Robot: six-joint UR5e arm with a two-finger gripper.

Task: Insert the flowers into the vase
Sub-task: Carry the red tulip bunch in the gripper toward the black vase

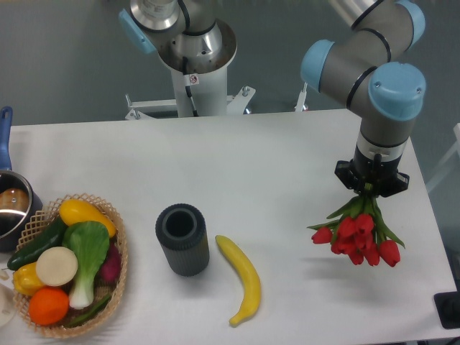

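Note:
The flowers, a bunch of red tulips with green stems and leaves, hang heads-down at the right of the table. My gripper is shut on their stems and holds the bunch above the tabletop. The vase, a dark ribbed cylinder with a round open mouth, stands upright at the front centre-left of the table, far to the left of the gripper. Its mouth faces up and nothing is in it.
A yellow banana lies just right of the vase. A woven basket of vegetables and fruit stands at the front left. A blue-handled pot is at the left edge. A black object sits at the front right corner.

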